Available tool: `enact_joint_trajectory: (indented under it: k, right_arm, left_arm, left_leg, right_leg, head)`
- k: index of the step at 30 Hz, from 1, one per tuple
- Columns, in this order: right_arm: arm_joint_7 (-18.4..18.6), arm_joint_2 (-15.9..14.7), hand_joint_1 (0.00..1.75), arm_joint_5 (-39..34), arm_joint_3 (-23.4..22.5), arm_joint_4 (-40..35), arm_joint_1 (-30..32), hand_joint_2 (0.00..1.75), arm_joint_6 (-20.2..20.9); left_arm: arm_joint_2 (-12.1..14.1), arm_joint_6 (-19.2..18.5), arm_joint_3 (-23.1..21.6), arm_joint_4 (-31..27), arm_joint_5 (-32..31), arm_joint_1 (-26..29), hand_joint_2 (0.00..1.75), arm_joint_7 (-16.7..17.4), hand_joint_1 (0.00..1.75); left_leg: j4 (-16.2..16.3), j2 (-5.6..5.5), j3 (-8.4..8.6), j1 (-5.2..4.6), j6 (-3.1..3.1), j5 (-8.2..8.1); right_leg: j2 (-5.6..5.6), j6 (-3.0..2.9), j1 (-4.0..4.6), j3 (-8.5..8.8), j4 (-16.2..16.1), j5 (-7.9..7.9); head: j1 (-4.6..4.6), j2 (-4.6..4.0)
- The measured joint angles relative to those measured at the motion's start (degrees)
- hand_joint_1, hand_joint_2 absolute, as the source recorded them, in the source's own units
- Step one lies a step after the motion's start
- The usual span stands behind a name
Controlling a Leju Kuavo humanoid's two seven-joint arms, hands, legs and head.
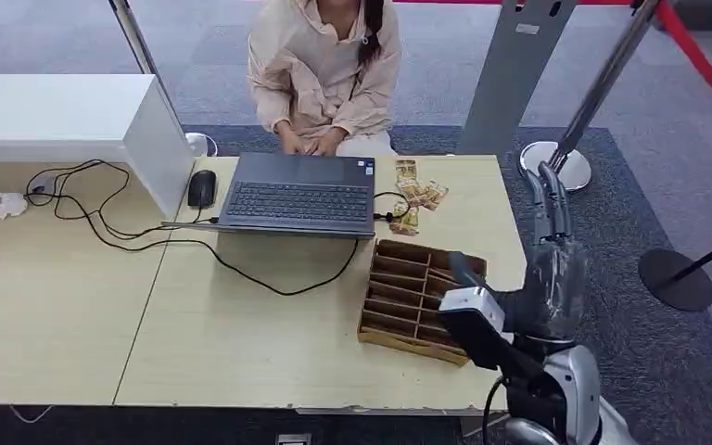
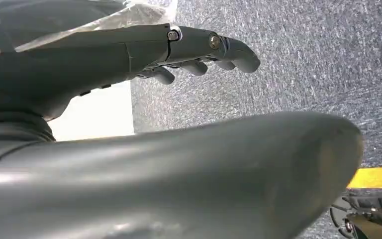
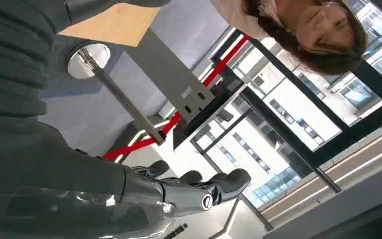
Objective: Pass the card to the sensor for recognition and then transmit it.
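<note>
Fingers (image 1: 547,190) of the right hand (image 1: 551,236) pointed upward, spread and holding nothing, beside the desk (image 1: 241,324).

Left hand (image 2: 129,55) hung over grey carpet, its fingers loosely extended and empty. Cards (image 1: 419,195) lay scattered on the desk near the laptop (image 1: 298,195), behind a wooden slotted organiser (image 1: 408,297); a person sat opposite. No sensor could be identified. Judging from this, no card was picked up yet, so scanning and handing over remained.

A brown compartmented card tray (image 1: 406,297) lies flat on the table's right side, loose cards (image 1: 417,197) scattered beyond it.
</note>
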Motion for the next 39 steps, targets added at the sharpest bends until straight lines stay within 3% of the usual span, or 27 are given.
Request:
enact_joint_trajectory:
  k: [19,32,38,39]
  right_arm:
    - [1.25,-0.11,0.00,2.10,-0.04,1.68,2.72,1.75,-0.90]
    - [3.62,-0.42,0.02,3.86,0.02,4.54,2.79,1.75,1.53]
    - [4.42,-0.48,0.26,4.17,0.02,5.88,3.22,1.75,1.49]
    - [4.52,-0.52,0.49,4.17,0.02,6.05,3.32,1.75,1.42]
  left_arm:
    - [0.00,0.02,0.00,0.00,0.04,0.02,0.00,0.04,0.00]
    - [-0.02,-0.09,0.00,0.00,-0.09,0.00,0.00,-0.44,0.00]
    - [-0.02,-0.24,0.00,0.00,-0.07,-0.01,0.00,-0.09,0.00]
    - [-0.02,-0.24,0.00,0.00,-0.07,0.00,0.00,-0.09,0.00]
  left_leg:
    - [0.00,0.00,-0.03,0.00,0.00,0.00]
    - [0.00,0.01,-0.04,0.00,0.00,-0.01]
    - [0.00,0.01,-0.04,0.00,0.00,-0.01]
    - [0.00,0.00,-0.04,0.00,0.00,-0.01]
  right_leg:
    - [0.00,0.00,0.00,0.00,0.00,0.00]
    - [0.00,0.00,0.00,0.00,0.00,-0.01]
    - [0.00,0.00,0.00,-0.01,0.00,-0.01]
    - [0.00,0.00,0.00,-0.01,0.00,-0.01]
  head:
    - [0.00,0.00]
    - [0.00,0.00]
    - [0.00,0.00]
    - [0.00,0.00]
